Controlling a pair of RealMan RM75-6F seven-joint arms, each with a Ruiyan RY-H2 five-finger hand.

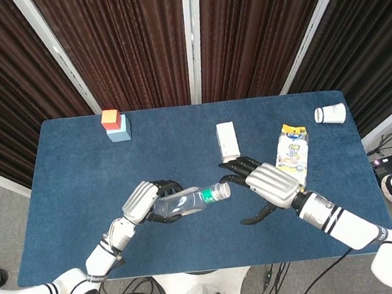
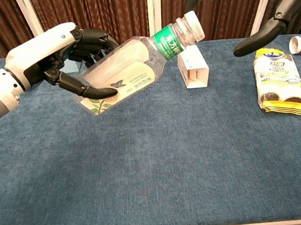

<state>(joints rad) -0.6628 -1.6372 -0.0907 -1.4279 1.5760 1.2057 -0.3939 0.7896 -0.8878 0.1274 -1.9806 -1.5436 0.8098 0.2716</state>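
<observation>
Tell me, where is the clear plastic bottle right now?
The bottle is held off the table in the left hand, near the front middle in the head view, its cap end pointing at the right hand.

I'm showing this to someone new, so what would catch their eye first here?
First the clear bottle, held tilted above the blue table in the left hand, its cap end pointing at the right hand, whose fingers are spread just beside the cap. Next, the yellow packet and white box lying behind that hand, and the orange block on a pale blue one at the far left corner.
</observation>
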